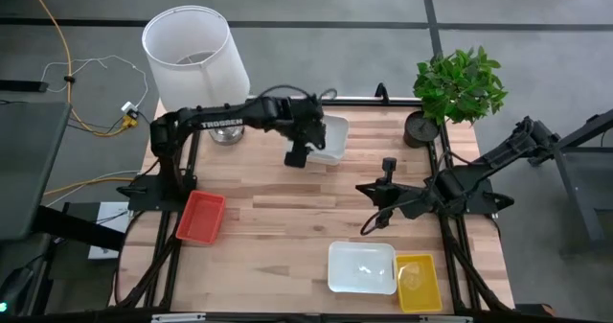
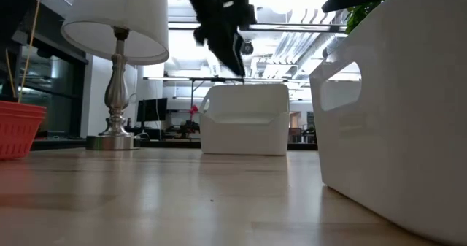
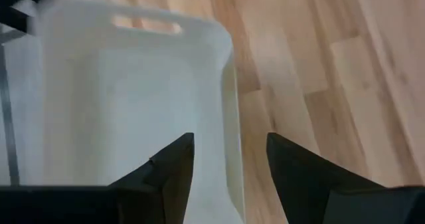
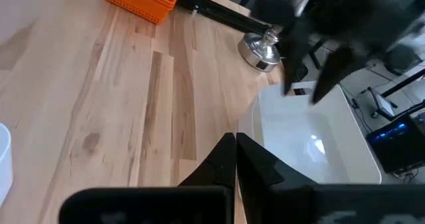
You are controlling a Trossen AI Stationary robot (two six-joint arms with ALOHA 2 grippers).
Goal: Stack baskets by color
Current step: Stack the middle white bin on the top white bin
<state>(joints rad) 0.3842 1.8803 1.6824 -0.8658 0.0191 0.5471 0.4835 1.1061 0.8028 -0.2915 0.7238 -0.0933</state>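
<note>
A white basket (image 1: 331,139) rests flat on its bottom at the table's far middle, also seen in the low view (image 2: 244,118). My left gripper (image 3: 229,171) is open and hovers just above the basket; one long wall (image 3: 229,117) lies below the gap between its fingers. A red basket (image 1: 201,218) sits near the left edge. Another white basket (image 1: 362,267) and a yellow basket (image 1: 419,282) lie side by side at the near right. My right gripper (image 1: 369,225) hangs shut over the table's right middle, holding nothing.
A big white lamp (image 1: 196,59) stands at the far left corner, its metal base (image 4: 262,51) close to the far white basket. A potted plant (image 1: 460,83) stands at the far right corner. Bare wood lies across the table's middle.
</note>
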